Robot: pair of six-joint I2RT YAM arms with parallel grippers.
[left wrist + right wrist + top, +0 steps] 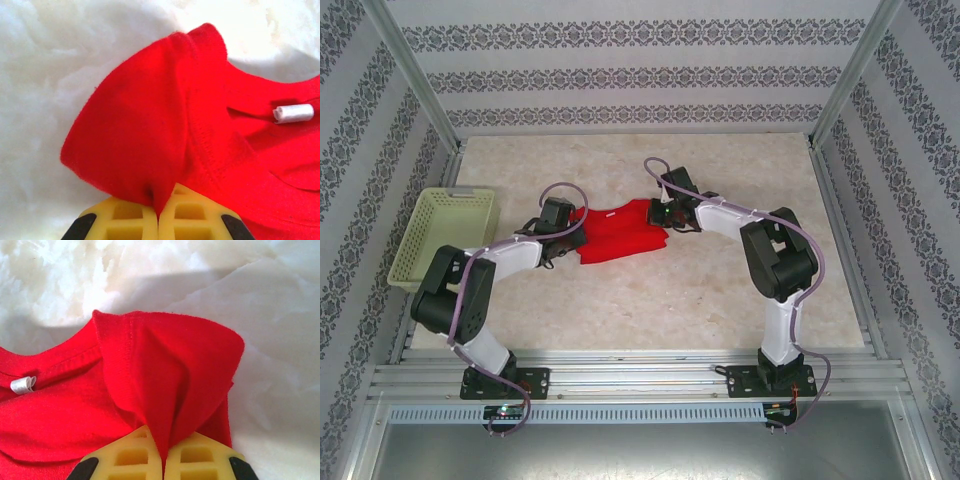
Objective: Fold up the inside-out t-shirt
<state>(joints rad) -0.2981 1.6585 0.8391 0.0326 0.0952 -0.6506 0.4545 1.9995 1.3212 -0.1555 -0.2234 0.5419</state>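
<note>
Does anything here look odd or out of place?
The t-shirt lies rumpled, each shoulder pinched into a peak by the left gripper and the right gripper. Its rolled white label and seam stitching show, suggesting it is inside out. The green basket sits skewed at the far left.

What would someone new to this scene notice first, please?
The bright red t-shirt lies in the middle of the table, its shoulders pinched by the left tool and the right tool, both shut on cloth. A pale green basket sits at the left edge.
</note>
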